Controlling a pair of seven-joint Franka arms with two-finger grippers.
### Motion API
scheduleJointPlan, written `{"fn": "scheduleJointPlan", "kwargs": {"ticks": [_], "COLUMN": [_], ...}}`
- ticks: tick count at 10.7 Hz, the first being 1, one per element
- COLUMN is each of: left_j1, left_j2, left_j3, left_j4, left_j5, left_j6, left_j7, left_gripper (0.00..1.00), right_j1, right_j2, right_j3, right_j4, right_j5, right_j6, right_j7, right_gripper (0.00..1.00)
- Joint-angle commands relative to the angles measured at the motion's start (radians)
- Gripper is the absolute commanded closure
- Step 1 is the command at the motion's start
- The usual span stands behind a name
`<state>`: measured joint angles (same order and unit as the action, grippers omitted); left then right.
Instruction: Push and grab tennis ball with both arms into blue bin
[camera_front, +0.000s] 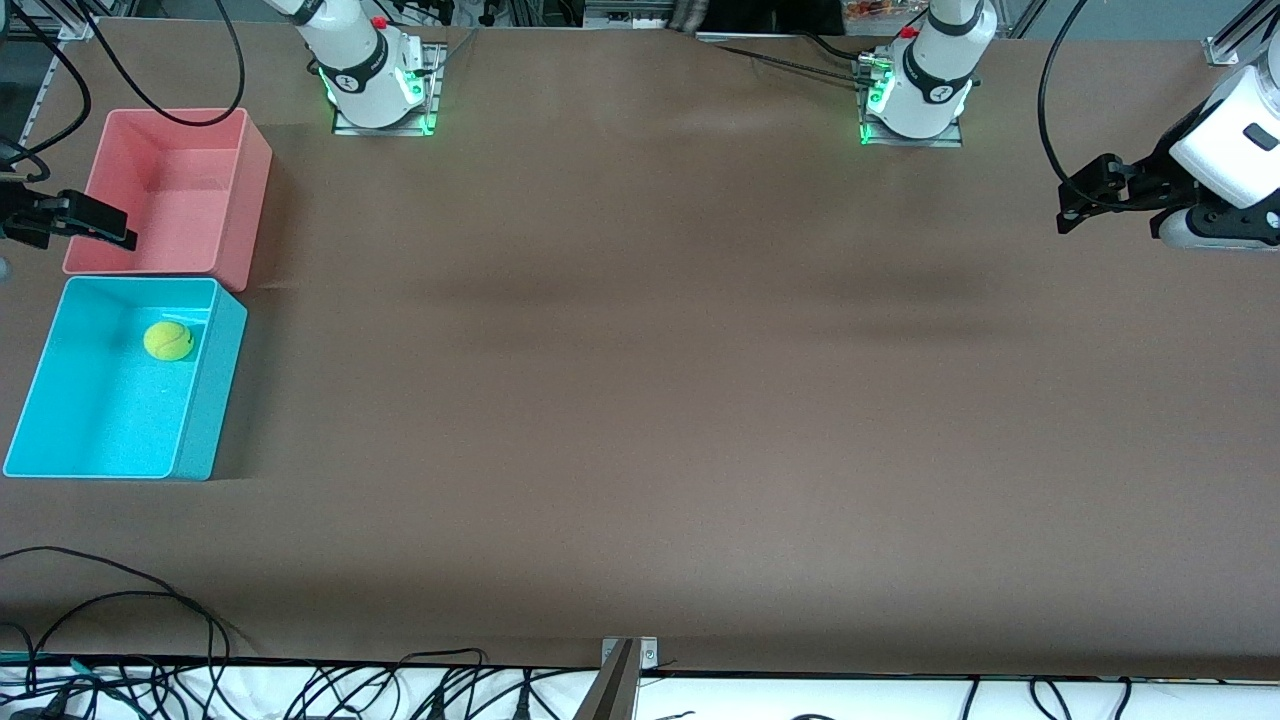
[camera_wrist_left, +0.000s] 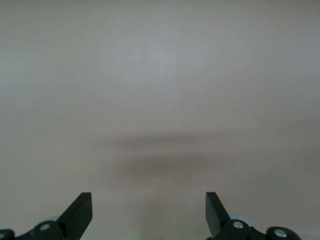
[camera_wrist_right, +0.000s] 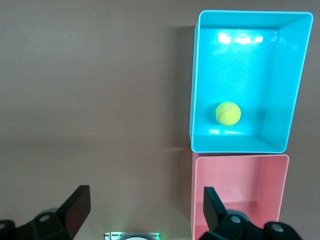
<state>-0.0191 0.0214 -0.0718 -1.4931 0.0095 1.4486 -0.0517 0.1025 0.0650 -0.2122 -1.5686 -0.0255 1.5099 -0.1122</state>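
The tennis ball (camera_front: 168, 340) lies inside the blue bin (camera_front: 214, 390), close to the wall that adjoins the pink bin. It also shows in the right wrist view (camera_wrist_right: 228, 113), in the blue bin (camera_wrist_right: 200, 75). My right gripper (camera_front: 118, 230) is open and empty, up in the air over the pink bin's outer rim; its own view (camera_wrist_right: 145, 202) shows the fingers wide apart. My left gripper (camera_front: 1072, 208) is open and empty, held over bare table at the left arm's end; its own view (camera_wrist_left: 149, 202) shows only table.
A pink bin (camera_front: 250, 190) stands against the blue bin, farther from the front camera, and shows empty in the right wrist view (camera_wrist_right: 200, 200). Both arm bases (camera_front: 380, 95) (camera_front: 915, 100) stand along the table's back edge. Cables hang along the front edge.
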Motion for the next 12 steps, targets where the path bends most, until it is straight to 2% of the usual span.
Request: {"fn": "scheduleJointPlan", "kwargs": {"ticks": [1, 8, 10, 12], "left_j1": [-0.001, -0.002, -0.004, -0.002], "left_j2": [0.015, 0.015, 0.015, 0.015], "left_j3": [-0.002, -0.003, -0.003, -0.003], "left_j4": [0.033, 0.033, 0.033, 0.031], "left_j5": [0.030, 0.030, 0.032, 0.030], "left_j6": [-0.023, -0.023, -0.023, -0.023], "left_j7": [-0.010, -0.010, -0.010, -0.010], "left_gripper": [0.00, 0.00, 0.00, 0.00], "right_j1": [-0.168, -0.185, -0.185, -0.185], "right_j2": [-0.001, 0.002, 0.007, 0.009], "right_j3": [0.199, 0.211, 0.208, 0.208], "right_j4": [0.024, 0.022, 0.022, 0.021], "right_j5": [0.013, 0.022, 0.073, 0.073], "right_j6": [-0.013, -0.019, -0.019, -0.017], "right_j7": [-0.003, -0.012, -0.018, -0.018], "right_gripper": [0.00, 0.00, 0.00, 0.00]}}
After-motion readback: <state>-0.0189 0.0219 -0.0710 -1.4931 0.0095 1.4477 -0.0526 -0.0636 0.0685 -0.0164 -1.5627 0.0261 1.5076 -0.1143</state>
